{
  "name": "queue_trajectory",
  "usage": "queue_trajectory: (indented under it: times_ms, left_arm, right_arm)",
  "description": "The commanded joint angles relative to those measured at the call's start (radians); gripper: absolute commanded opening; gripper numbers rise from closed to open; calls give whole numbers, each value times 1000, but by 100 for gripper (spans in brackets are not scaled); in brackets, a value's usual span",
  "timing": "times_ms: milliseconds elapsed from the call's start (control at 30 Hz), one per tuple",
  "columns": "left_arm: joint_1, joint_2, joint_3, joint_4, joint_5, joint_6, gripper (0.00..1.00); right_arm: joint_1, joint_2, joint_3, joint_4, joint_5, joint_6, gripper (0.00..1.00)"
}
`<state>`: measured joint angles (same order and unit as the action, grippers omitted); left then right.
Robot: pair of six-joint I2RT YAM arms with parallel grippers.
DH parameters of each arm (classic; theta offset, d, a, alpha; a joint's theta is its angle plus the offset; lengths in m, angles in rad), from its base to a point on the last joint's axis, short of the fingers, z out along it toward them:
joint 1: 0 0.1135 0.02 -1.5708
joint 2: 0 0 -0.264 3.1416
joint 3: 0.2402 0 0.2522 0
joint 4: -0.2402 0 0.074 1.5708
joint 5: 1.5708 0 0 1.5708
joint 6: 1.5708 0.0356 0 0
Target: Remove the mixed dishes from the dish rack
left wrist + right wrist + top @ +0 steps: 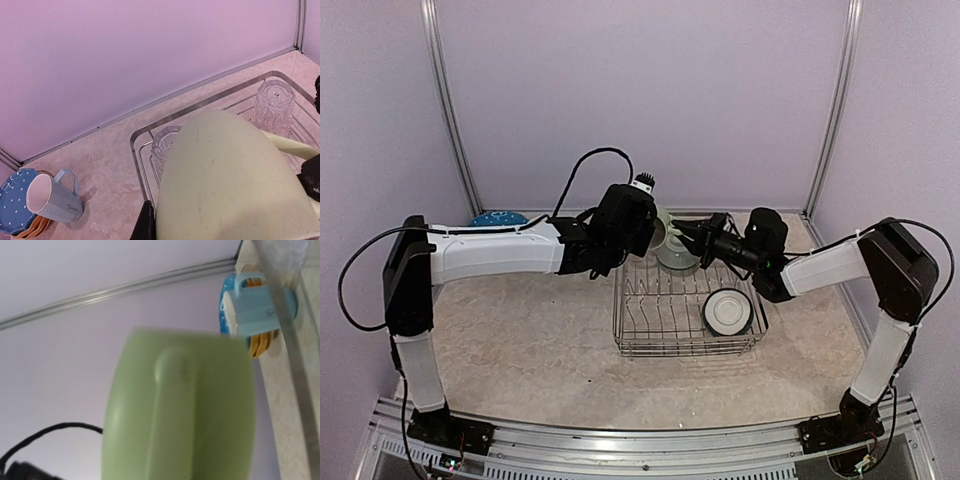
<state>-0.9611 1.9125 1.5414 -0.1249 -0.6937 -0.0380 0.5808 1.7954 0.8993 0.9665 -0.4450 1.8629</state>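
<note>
The surface (pixel 520 330) carries the dish rack (pixel 655 315) in the middle, between the two arms, so that both can reach into it. The rack is not yet empty. A white bowl (pixel 728 311) lies in its near right part. At the far side a clear glass (pixel 274 104) stands upside down, and another clear glass (pixel 162 145) stands in the far left corner.

At the far left of the surface, well apart from the rack, is the place for unloaded dishes. There the blue white-dotted plate (pixel 14 200) lies on top of the orange plates (pixel 32 229). The light blue mug (pixel 52 197) stands upright just beside this pile.

The pale green mug (pixel 670 240) is in the air over the far left part of the rack, between the two hands. The left hand (pixel 650 236) is closed, and the mug fills its wrist view, so I judge that it grips the wall of the mug. The right hand (pixel 692 235) is also closed and seems to hold the mug at its handle. It looks like a handover: the pile is on the left side, so the left arm is the better one to carry the mug there.
</note>
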Motion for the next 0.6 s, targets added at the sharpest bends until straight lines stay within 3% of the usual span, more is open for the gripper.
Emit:
queue_trajectory:
  times_ms: [0, 100, 167, 400, 467, 567]
  left_arm:
    - [-18, 4, -8, 79, 25, 24, 0]
    - [-17, -7, -25, 100, 31, 20, 0]
    - [-17, -20, -30, 105, 39, 15, 0]
    - [-5, -55, -12, 31, 48, -41, 0]
    - [15, -65, 21, -68, 78, -134, 0]
    - [40, -101, 32, -141, 124, -214, 0]
  right_arm:
    - [20, -31, -4, 123, -14, -33, 0]
    - [20, -20, -5, 149, -19, -43, 0]
    - [20, -11, -6, 166, -19, -48, 7]
    - [21, -27, -4, 82, -19, -168, 56]
    - [20, -58, 5, -22, -15, -255, 70]
    - [20, -106, 15, -183, 11, -399, 83]
